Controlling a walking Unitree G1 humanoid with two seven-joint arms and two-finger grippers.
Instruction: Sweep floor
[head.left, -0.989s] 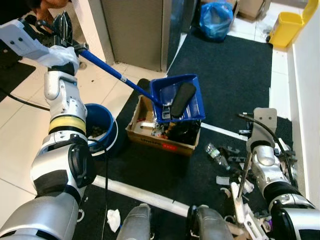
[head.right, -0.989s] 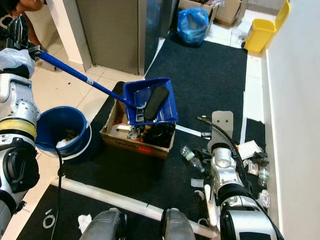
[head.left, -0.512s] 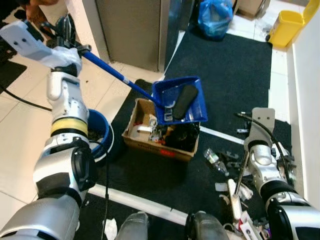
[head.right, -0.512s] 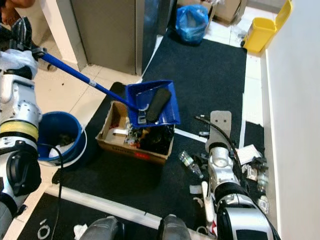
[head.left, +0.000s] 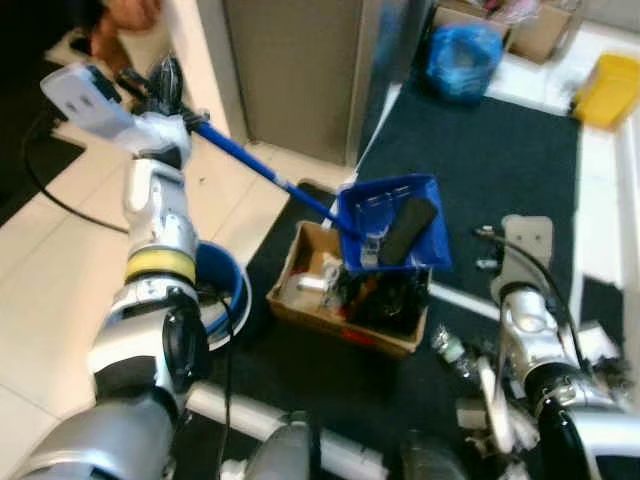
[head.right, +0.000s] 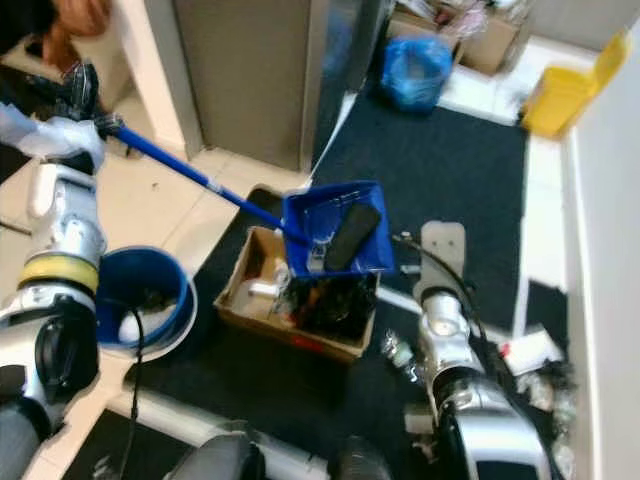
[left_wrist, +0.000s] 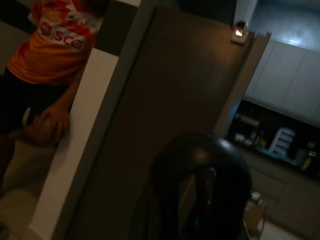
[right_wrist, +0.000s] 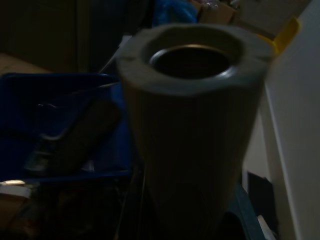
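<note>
The left tool (head.left: 165, 88) was raised high at the robot's left, its black fingers clamped on the far end of the blue handle (head.left: 262, 168) of a dustpan (head.left: 392, 222). The handle slanted down to the blue pan, which hung tilted over an open cardboard box (head.left: 345, 300) on the dark mat (head.left: 480, 150). A long black object (head.left: 405, 229) lay in the pan with small scraps. A blue bucket (head.left: 222, 290) stood just beside the box, at the mat's left edge. The right tool (right_wrist: 192, 120) was closed around a thick grey handle end; that arm (head.left: 525, 320) stood low at the right among litter. A person's hand (head.left: 125, 18) showed behind the left tool.
</note>
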